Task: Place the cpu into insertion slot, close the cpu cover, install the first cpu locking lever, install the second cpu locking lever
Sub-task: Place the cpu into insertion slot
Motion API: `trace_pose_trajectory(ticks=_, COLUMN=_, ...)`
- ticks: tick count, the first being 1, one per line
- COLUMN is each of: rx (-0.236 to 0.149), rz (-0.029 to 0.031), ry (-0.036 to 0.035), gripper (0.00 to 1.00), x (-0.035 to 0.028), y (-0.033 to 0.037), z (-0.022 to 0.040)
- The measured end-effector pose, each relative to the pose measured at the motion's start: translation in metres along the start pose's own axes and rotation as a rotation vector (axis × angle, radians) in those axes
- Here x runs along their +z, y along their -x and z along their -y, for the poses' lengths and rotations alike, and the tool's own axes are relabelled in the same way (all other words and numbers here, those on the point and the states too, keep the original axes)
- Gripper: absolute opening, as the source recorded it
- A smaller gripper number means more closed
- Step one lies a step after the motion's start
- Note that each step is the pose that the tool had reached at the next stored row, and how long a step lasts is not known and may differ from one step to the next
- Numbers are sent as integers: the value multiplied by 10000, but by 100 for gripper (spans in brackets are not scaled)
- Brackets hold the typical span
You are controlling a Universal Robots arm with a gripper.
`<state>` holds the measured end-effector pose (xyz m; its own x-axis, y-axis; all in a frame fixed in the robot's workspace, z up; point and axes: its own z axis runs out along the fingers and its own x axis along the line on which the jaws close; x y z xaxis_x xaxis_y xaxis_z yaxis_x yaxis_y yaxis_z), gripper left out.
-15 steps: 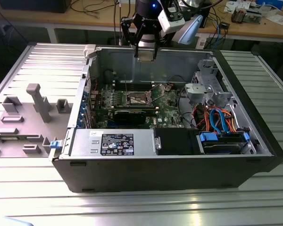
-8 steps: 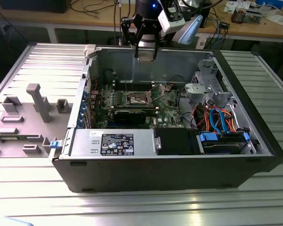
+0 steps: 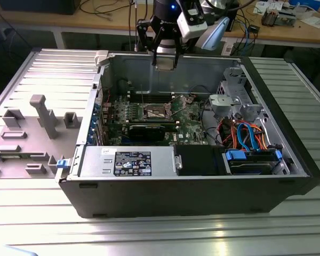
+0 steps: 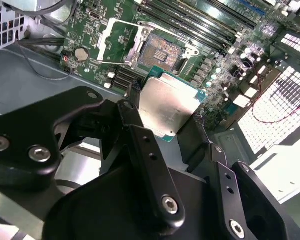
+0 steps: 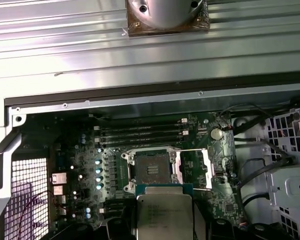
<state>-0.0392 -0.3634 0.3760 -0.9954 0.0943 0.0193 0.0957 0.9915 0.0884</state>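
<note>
The cpu (image 4: 167, 107) is clamped between the jaws, seemingly well above the insertion slot (image 4: 160, 50).

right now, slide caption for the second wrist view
Black gripper holds the square silver-grey cpu clear of the open, empty insertion slot on the green board.

The cpu (image 4: 167, 107) has a dull grey metal top. It is smooth with a soft shine, and it has a thin green edge. The gripper (image 4: 165, 117) is black, smooth and a bit glossy, with shiny silver screws (image 4: 169, 204). The insertion slot (image 4: 157, 50) is dark in the middle with a bright metal rim. The cpu cover (image 4: 115, 40) is thin shiny metal. The circuit board (image 4: 90, 30) is green and matt. The table (image 3: 149, 234) is ribbed metal that gleams. The computer case (image 3: 176, 200) is dark, matt metal.
</note>
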Motion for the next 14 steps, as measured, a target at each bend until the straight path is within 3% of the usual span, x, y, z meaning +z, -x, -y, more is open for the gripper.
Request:
trace_pose_trajectory(ticks=2, rx=153, rz=14, ry=1, gripper=54, x=2, y=0, z=1)
trace_pose_trajectory(ticks=14, rx=163, rz=15, ry=1, gripper=54, x=2, y=2, z=14)
